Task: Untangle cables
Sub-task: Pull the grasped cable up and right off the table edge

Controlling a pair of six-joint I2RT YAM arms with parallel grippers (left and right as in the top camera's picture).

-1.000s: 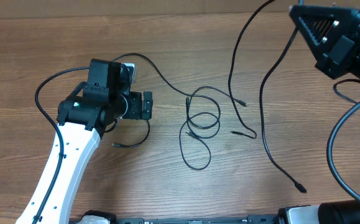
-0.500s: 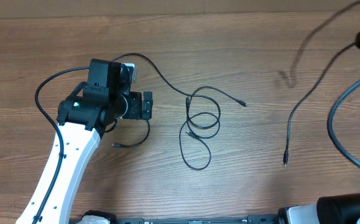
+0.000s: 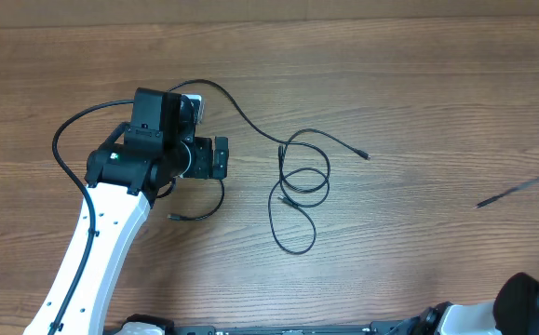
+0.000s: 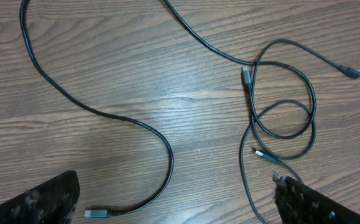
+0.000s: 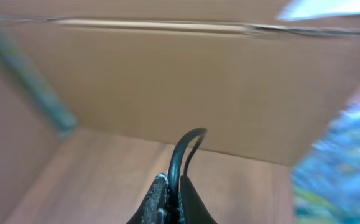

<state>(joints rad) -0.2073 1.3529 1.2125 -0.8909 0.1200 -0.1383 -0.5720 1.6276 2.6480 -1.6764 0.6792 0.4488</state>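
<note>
Overhead, the wooden table (image 3: 418,84) fills the view; the left arm (image 3: 101,233), white with a black wrist, reaches in from the near left edge toward the middle left of the wood; only a white and black part of the right arm (image 3: 520,307) shows at the near right corner; the left gripper (image 3: 209,158) points down at the table with its jaws spread wide, and in the left wrist view its fingers (image 4: 36,199) sit in the two near corners, well apart, holding nothing; the right gripper (image 5: 170,202), seen only by its own blurred wrist camera against a brown background, is closed tight on the pinched cable (image 5: 183,152), a thin black cord that rises from between the fingertips in a narrow loop; the looped cable (image 3: 302,181) lies on the middle of the table, to the right of the left gripper and apart from it, coiled in overlapping rings; a long cable (image 3: 236,107) runs from the far side of the left gripper rightward to meet those rings at their far left; a curved cable (image 4: 105,115) sweeps under the left gripper to the near side, ending in a small plug (image 4: 99,213) on the wood; a blurred cord (image 3: 511,191) streaks near the right edge, and whether it touches the wood cannot be told; another plug end (image 3: 366,155) lies just right of the rings.
</note>
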